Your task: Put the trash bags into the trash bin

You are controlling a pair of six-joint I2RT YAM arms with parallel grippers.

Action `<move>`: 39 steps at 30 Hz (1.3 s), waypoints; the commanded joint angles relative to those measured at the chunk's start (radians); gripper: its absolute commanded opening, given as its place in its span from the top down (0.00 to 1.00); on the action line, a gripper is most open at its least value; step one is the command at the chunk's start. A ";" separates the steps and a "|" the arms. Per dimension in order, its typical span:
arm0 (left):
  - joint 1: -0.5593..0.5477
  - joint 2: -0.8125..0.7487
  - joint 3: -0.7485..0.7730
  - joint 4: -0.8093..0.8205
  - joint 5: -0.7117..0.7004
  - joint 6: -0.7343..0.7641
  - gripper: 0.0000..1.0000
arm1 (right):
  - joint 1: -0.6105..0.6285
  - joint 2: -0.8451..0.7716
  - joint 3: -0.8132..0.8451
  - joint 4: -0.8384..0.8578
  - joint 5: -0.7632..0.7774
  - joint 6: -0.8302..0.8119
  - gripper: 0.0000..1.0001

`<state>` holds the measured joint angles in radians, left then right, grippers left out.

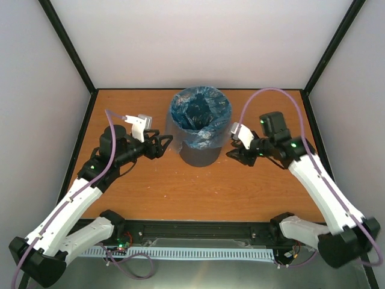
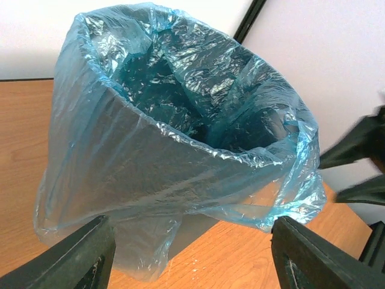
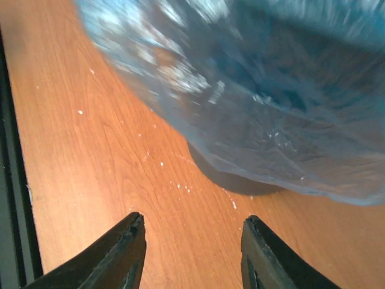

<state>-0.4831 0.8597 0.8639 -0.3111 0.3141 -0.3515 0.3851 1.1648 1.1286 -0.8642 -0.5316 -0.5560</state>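
Note:
The dark grey trash bin (image 1: 200,155) stands upright at the middle of the table. The light-blue trash bag (image 1: 200,114) lines its inside and is folded out over the rim. The bag (image 2: 180,132) fills the left wrist view and its edge hangs down the bin's wall (image 2: 198,220). My left gripper (image 1: 163,144) is open and empty just left of the bin. My right gripper (image 1: 234,154) is open and empty just right of the bin. In the right wrist view the bag (image 3: 271,102) and the bin's base (image 3: 240,180) are blurred above the open fingers.
The wooden table (image 1: 198,192) is ringed by grey walls and a black frame. A black rail (image 1: 198,229) runs along the near edge between the arm bases. Small white specks lie on the wood (image 3: 174,180) near the bin.

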 commanded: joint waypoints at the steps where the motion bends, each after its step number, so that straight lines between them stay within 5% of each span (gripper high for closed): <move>1: -0.006 -0.003 0.041 -0.023 -0.025 0.037 0.28 | 0.012 -0.178 0.003 0.010 -0.032 0.034 0.55; 10: -0.061 0.119 0.057 0.156 0.183 0.042 0.29 | 0.096 -0.054 0.070 0.080 0.005 0.008 0.57; 21: -0.307 0.360 -0.035 0.369 0.028 0.064 0.31 | 0.268 0.050 -0.108 0.259 0.142 -0.018 0.62; 28: -0.319 0.298 -0.243 0.410 0.011 0.029 0.30 | 0.270 -0.009 -0.246 0.216 0.162 -0.076 0.62; 36: -0.319 0.041 -0.192 0.264 0.010 0.020 0.28 | 0.267 -0.224 -0.201 0.091 0.122 -0.042 0.61; 39: -0.319 -0.004 -0.131 0.201 -0.096 0.005 0.28 | 0.264 -0.230 -0.135 0.106 0.175 0.000 0.63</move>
<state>-0.7925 0.9028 0.6392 -0.0288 0.3176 -0.3233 0.6453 0.9436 0.9142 -0.7494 -0.3878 -0.6037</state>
